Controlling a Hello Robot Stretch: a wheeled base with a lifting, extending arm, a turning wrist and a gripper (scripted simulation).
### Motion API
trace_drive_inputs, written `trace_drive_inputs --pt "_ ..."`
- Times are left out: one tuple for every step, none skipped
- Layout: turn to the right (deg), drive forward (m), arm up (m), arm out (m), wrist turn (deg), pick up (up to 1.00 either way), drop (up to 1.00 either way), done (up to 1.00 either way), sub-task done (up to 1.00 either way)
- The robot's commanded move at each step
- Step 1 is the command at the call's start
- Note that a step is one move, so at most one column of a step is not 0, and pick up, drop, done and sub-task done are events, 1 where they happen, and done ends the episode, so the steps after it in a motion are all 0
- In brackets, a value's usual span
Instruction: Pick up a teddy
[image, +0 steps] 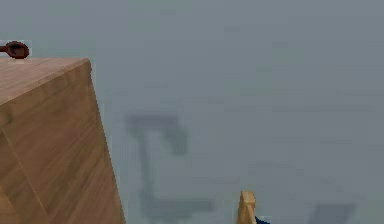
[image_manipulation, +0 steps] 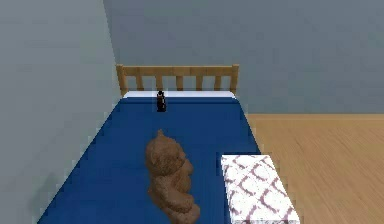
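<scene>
A brown teddy (image_manipulation: 168, 175) lies on the blue bed cover (image_manipulation: 200, 125), near the arm side view's lower middle. A small dark bottle-like thing (image_manipulation: 160, 100) stands farther up the bed, close to the wooden headboard (image_manipulation: 178, 78).
A white patterned pillow (image_manipulation: 257, 187) lies to the right of the teddy. Wooden floor (image_manipulation: 320, 160) runs along the bed's right. In the forward view a tall wooden cabinet (image: 50, 140) stands at the left with a small dark round thing (image: 15, 49) on top, before a grey wall (image: 250, 90).
</scene>
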Motion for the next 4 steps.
trace_drive_inputs --pt "0.0 0.0 0.0 0.22 0.0 0.0 0.0 0.0 0.0" --pt "0.0 0.0 0.0 0.0 45.0 0.0 0.0 0.0 0.0" --pt "0.0 0.0 0.0 0.0 45.0 0.0 0.0 0.0 0.0" --pt "0.0 0.0 0.0 0.0 45.0 0.0 0.0 0.0 0.0"
